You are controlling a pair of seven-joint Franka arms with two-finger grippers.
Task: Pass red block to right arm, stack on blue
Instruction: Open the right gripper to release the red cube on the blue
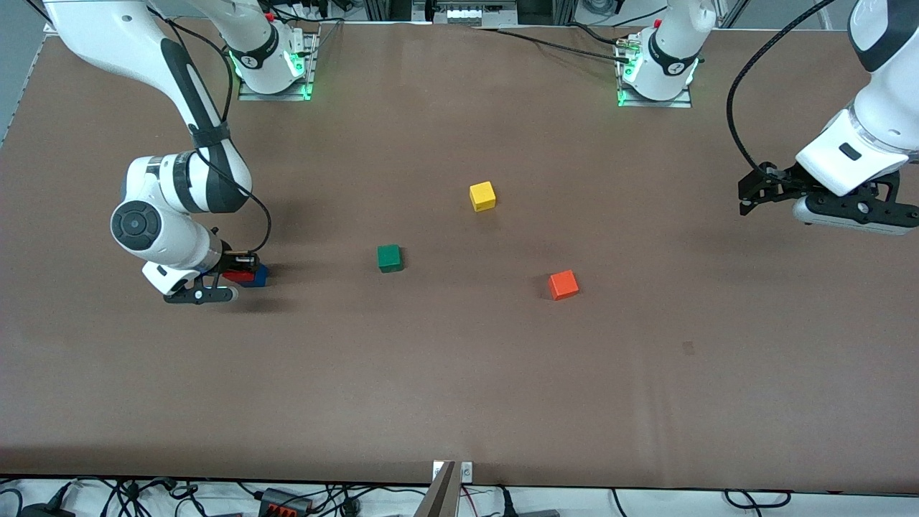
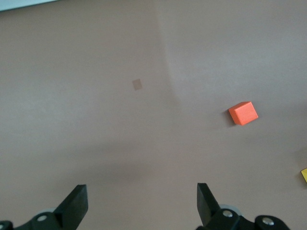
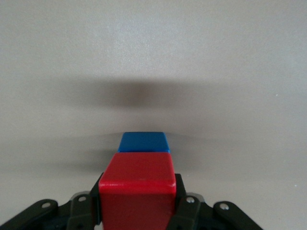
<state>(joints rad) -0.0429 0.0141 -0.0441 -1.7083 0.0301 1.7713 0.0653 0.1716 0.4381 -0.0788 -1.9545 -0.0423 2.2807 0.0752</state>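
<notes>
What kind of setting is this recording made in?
Most likely a robotics lab bench: two arm bases bolted along a brown-covered table, loose cables at its edges, and only small coloured cubes on it, such as the green cube and yellow cube.

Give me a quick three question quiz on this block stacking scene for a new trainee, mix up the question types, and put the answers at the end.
1. True or false: the left end effector holds the orange block.
2. The right end effector grips which block? A) green block B) red block C) yellow block
3. Fill in: the held block sits over the ____ block.

Key:
1. False; it is open and empty, raised over the left arm's end of the table.
2. B.
3. Blue.
</notes>
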